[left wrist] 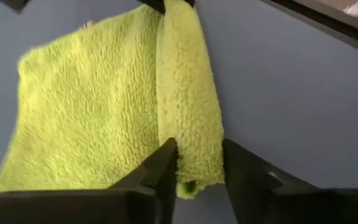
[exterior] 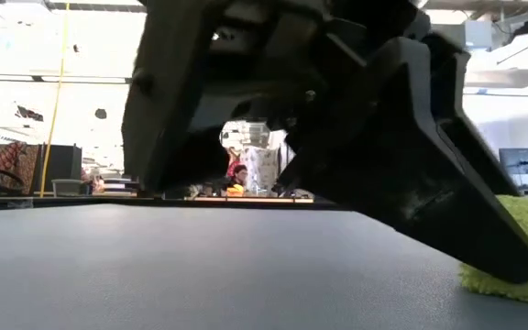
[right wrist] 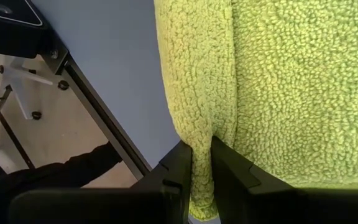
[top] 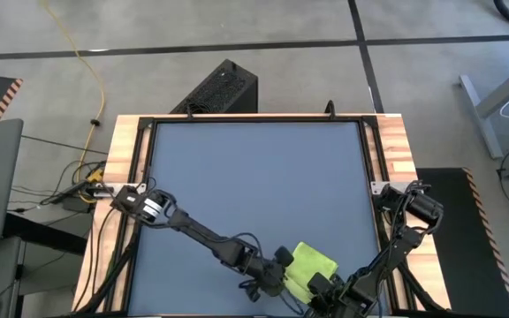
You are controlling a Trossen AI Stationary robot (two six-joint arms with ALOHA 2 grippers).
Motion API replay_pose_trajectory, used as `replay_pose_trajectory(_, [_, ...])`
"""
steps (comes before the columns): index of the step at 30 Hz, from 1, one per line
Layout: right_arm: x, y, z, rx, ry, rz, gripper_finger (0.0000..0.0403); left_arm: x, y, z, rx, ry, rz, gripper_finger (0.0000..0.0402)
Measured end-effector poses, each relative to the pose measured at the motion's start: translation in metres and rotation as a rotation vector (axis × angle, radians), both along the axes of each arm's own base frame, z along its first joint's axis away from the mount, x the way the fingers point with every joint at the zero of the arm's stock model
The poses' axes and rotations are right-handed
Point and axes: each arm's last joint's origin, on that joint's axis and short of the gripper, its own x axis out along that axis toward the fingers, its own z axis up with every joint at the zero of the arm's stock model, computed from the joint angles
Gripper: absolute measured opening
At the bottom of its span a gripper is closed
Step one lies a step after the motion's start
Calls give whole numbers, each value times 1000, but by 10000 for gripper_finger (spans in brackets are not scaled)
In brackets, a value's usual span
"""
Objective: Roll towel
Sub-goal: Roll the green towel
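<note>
The lime yellow-green towel lies flat on the blue-grey table near its near edge. The towel's near edge is turned over into a narrow roll, which also shows in the right wrist view. My left gripper comes from the table's left and is closing on one end of that roll. My right gripper comes from the right and is shut on the other end. In the low view a dark gripper fills the frame, with the towel at the right. My left gripper is closing on the left end of the towel's rolled edge with its two fingers, which point along the roll, low over the table. The roll's end lies on the table; the flat part spreads beside it. My right gripper pinches the right end of the rolled edge between its two fingers, several layers thick, coming along the roll from the table's right. The towel lies on the table, slack.
The table's dark frame rail and near edge run close beside the roll. The blue-grey table stretches away toward the far side. A black box stands on the floor beyond the far edge.
</note>
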Motion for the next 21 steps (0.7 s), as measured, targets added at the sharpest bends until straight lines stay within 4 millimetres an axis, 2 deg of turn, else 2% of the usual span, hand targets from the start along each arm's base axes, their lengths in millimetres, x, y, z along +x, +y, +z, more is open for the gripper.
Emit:
replay_pose_trajectory(5, [0,0,0,-1,0,0,81,4,6,-4,-100,48,47,20])
replay_pose_trajectory(6, [0,0,0,0,0,0,81,4,6,-4,-119,54,53,12])
replay_pose_trajectory(11, [0,0,2,18,9,-22,81,7,16,-4,-273,146,88,4])
replay_pose_trajectory(21, [-3,-13,19,8,52,-81,82,17,57,-8,-650,454,332,2])
